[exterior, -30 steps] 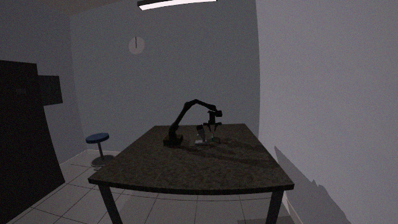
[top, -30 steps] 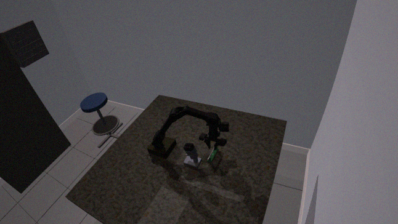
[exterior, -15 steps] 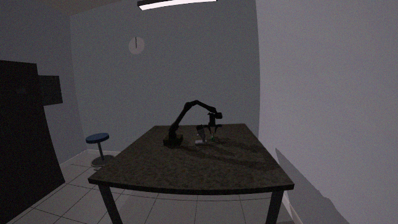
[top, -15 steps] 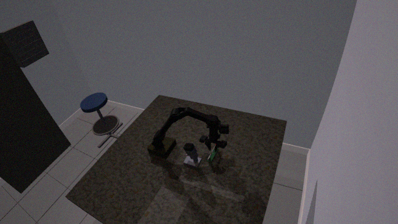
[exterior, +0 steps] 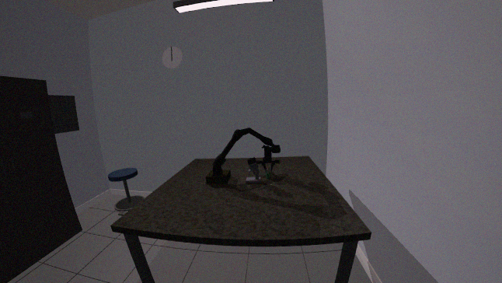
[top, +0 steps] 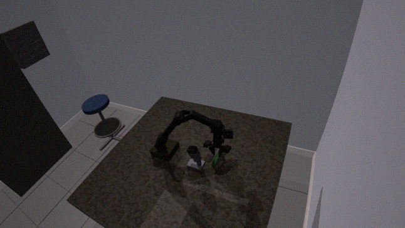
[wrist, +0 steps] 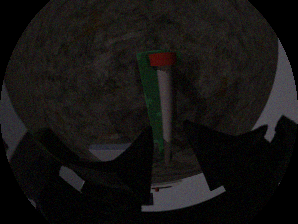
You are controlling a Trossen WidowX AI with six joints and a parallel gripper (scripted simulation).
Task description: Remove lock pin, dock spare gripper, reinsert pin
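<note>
My gripper [top: 217, 152] [exterior: 269, 169] [wrist: 167, 126] is open, pointing down, just above a green upright strip [top: 215, 158] [exterior: 268, 176] [wrist: 153, 102]. In the wrist view a pale rod with a red head, which looks like the lock pin [wrist: 165, 100], runs beside the green strip; its near end appears between the two spread fingertips. A dark, tilted tool, apparently the spare gripper [top: 194, 154] [exterior: 253, 168], stands on a pale base [top: 191, 164] [exterior: 253, 180] between the arm's base and the green strip. The socket opening is too small and dark to make out.
The arm's base [top: 164, 151] [exterior: 217, 177] stands on the dark speckled table [top: 125, 185] [exterior: 233, 218]. The tilted tool on its pale base is close beside my fingers, on the arm-base side. A blue stool [top: 95, 104] [exterior: 123, 174] stands on the floor beyond the table's left edge.
</note>
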